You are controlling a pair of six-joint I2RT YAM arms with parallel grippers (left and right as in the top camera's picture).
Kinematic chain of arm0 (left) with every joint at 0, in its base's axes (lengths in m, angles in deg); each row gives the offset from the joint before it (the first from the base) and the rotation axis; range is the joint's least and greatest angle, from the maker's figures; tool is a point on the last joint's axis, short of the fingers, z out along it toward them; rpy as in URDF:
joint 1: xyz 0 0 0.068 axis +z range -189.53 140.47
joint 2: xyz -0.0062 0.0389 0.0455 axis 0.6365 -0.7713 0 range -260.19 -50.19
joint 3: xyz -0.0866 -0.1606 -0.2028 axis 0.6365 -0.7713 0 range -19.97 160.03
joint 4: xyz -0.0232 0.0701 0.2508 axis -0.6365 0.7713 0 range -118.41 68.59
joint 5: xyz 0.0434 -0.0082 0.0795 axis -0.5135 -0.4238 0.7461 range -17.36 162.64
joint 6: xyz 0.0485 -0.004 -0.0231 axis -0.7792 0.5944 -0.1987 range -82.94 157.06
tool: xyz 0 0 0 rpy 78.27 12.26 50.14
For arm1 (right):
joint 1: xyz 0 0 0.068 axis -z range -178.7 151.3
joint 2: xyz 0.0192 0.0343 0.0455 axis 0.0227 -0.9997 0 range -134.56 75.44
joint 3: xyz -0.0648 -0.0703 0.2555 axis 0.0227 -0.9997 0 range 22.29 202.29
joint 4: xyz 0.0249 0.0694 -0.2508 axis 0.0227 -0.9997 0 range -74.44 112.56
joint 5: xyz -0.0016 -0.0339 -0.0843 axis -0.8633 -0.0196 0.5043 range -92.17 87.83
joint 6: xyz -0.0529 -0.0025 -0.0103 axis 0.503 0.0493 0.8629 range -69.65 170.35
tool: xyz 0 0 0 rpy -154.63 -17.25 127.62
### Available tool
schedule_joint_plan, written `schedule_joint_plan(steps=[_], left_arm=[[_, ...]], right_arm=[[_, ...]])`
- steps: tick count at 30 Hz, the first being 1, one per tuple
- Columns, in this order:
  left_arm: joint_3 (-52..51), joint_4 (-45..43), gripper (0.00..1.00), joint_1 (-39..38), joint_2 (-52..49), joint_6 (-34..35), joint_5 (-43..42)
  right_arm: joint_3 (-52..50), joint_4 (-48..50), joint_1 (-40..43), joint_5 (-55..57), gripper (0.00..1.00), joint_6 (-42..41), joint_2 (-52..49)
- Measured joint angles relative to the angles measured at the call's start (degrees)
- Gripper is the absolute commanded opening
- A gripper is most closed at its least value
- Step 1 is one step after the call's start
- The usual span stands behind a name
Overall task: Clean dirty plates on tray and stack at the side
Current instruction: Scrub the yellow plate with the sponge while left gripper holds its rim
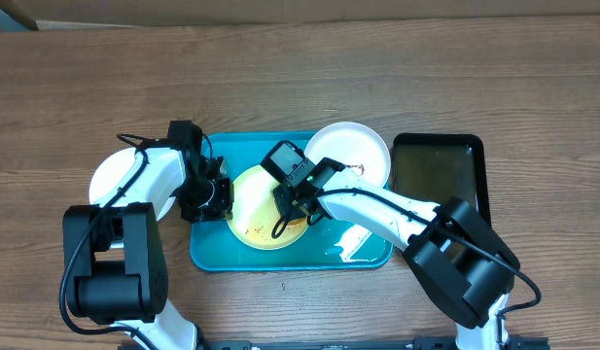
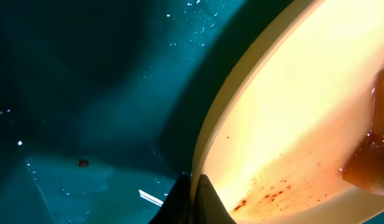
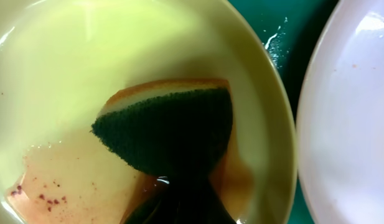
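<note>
Your left gripper (image 2: 193, 186) is pressed together on the near rim of the yellow-green plate (image 1: 251, 219), pinning it inside the teal tray (image 1: 212, 255). Your right gripper (image 1: 292, 206) is pinching the sponge (image 3: 173, 130) and holds it on the plate's face with the dark scouring side towards the wrist camera. Reddish-brown specks (image 3: 39, 196) sit in a wet film beside the sponge, so I judge this plate only partly scrubbed.

One white plate (image 1: 353, 151) lies at the tray's far right corner, just beside the plate you are working on. A second white plate (image 1: 110, 180) rests on the table to the left, outside the tray and partly under your left arm. The black tray (image 1: 438, 180) sits to the right.

Watch these risks:
- The left pinch holds only a thin wet rim, so a hard sideways scrub could pull the plate free or spin it.
- Pressing down near the edge could tip the plate against that pinch.
- A wide stroke to the right could carry the sponge or plate into the neighbouring white plate.
- The tray floor looks wet, so a released plate may slide.
- The sponge may smear the residue rather than lift it.
</note>
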Motion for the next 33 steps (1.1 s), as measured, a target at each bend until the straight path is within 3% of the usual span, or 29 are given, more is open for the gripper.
schedule_joint_plan(steps=[19,33], left_arm=[[0.0,0.1,0.04,0.0,0.0,0.0,0.1],[0.0,0.2,0.04,0.0,0.0,0.0,0.3]], right_arm=[[1.8,0.8,-4.6,-9.7,0.04,0.4,5.0],[1.8,2.7,-6.8,-10.7,0.04,0.4,-1.6]])
